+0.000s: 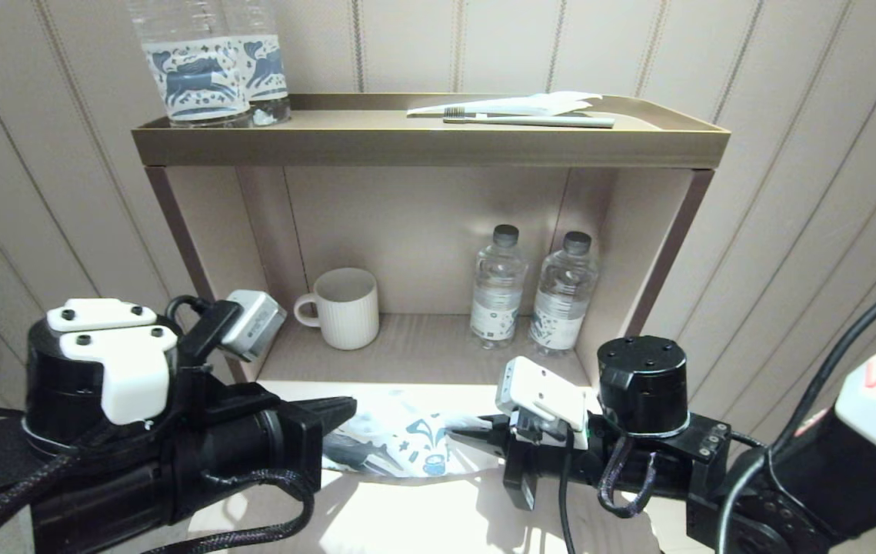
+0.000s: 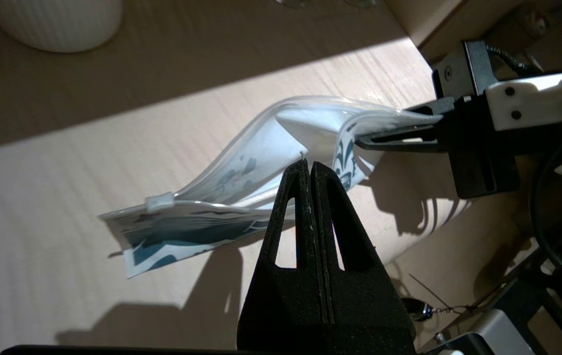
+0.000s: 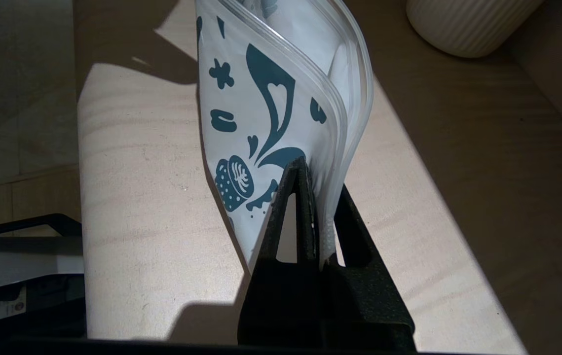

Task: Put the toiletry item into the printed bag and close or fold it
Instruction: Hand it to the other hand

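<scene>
The printed bag [image 1: 399,440] hangs between my two grippers just above the pale wooden shelf board [image 1: 438,515], lifted and twisted along its length so its clear zip edge arches upward. On my left, the left gripper [image 1: 345,408] has its fingers [image 2: 305,197] pressed flat together, with no gap showing; in the left wrist view the tips sit over the bag's open mouth near its middle, but I cannot tell whether they pinch the film or only rest against it. Past those tips, the bag's free end with the dark blue horse print droops toward the board, and a small white slider [image 2: 161,201] sits on the zip line there. Toward my right, the right gripper [image 1: 462,435] is clamped on the bag's other end: in the right wrist view the doubled film runs down between its fingers [image 3: 305,207], teal floral motifs facing out beside them. Behind the left fingers stands a ribbed white mug [image 1: 343,306]; behind the right fingers stand two water bottles [image 1: 534,296]. On the top tray [image 1: 376,146], well above everything, sit two horse-label bottles [image 1: 211,61] and, further right, a greyish-green toothbrush [image 1: 530,119] with its white wrapper.
</scene>
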Tool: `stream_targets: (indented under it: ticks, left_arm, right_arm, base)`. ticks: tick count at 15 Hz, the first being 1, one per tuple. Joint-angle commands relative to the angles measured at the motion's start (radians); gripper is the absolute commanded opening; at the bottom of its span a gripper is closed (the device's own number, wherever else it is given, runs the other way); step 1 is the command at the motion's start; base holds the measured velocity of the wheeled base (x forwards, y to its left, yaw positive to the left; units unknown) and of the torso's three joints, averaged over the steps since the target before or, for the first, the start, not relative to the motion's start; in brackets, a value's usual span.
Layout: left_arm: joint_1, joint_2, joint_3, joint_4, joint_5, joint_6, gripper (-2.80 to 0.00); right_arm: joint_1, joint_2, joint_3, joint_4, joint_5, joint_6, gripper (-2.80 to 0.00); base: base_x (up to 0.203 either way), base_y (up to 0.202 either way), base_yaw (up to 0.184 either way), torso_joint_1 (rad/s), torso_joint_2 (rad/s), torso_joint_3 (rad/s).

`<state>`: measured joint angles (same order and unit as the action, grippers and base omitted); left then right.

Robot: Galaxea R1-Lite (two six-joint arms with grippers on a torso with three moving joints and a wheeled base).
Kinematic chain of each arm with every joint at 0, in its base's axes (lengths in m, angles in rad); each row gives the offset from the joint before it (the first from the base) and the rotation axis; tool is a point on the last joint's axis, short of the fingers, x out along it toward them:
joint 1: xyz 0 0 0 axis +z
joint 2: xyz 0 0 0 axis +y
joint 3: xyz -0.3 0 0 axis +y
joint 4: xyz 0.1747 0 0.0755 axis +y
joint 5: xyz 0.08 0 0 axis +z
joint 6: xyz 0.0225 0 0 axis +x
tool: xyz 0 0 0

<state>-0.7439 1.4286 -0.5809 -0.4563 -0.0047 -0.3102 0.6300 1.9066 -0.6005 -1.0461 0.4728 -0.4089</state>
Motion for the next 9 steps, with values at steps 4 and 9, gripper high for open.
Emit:
stream_targets:
  ticks: [4, 9]
  left_arm:
    - [0.159, -0.231, -0.016, 0.160, -0.013, 0.007, -2.80]
    - [0.222, -0.332, 0.083, 0.215, -0.057, 0.007, -2.80]
  right_arm:
    - [-0.007, -0.052, -0.027, 0.057, 0.003, 0.017, -2.80]
    - [-0.004, -0.156, -0.061, 0.247, 0.002, 0.065, -2.80]
  base:
    - [0.000, 0.000, 0.000, 0.000, 0.00, 0.000]
    - [0.000, 0.000, 0.000, 0.000, 0.00, 0.000]
